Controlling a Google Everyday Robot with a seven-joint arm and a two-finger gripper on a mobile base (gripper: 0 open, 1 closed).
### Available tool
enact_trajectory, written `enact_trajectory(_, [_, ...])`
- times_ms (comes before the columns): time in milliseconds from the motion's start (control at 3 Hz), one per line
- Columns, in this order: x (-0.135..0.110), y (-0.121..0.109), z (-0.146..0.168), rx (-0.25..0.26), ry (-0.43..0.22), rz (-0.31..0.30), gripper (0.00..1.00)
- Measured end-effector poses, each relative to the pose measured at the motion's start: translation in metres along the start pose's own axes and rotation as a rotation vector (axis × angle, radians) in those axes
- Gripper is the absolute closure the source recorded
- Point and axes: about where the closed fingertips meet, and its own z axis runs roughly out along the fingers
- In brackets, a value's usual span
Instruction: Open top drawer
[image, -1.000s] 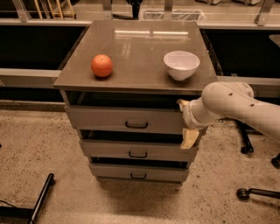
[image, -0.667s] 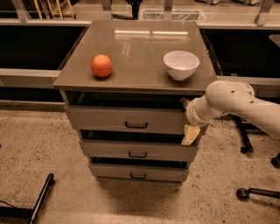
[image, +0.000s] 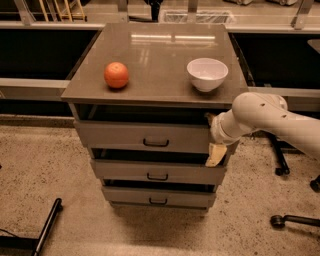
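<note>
The top drawer (image: 120, 135) is the widest grey-taupe front of the three-drawer cabinet, right under the tabletop, with a small dark bracket handle (image: 156, 143) at its centre. A dark gap shows between its upper edge and the tabletop. My gripper (image: 216, 150) hangs at the drawer's right end, at the cabinet's front right corner and well right of the handle. Its tan tip points down towards the middle drawer (image: 125, 171). The white arm (image: 265, 117) comes in from the right.
An orange (image: 116, 75) and a white bowl (image: 207, 74) sit on the cabinet top (image: 160, 55). The bottom drawer (image: 130, 196) is the narrowest. Chair wheels (image: 278, 220) and a dark leg (image: 47, 227) lie on the speckled floor.
The arm and gripper have shifted slightly to the right and down along the cabinet's right corner. The drawers, orange and bowl have not moved.
</note>
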Motion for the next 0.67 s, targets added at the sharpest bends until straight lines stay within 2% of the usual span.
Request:
enact_trajectory(333, [0.009, 0.003, 0.001, 0.002, 0.027, 0.044, 0.18])
enact_trajectory(667, [0.010, 0.005, -0.010, 0.024, 0.034, 0.062, 0.17])
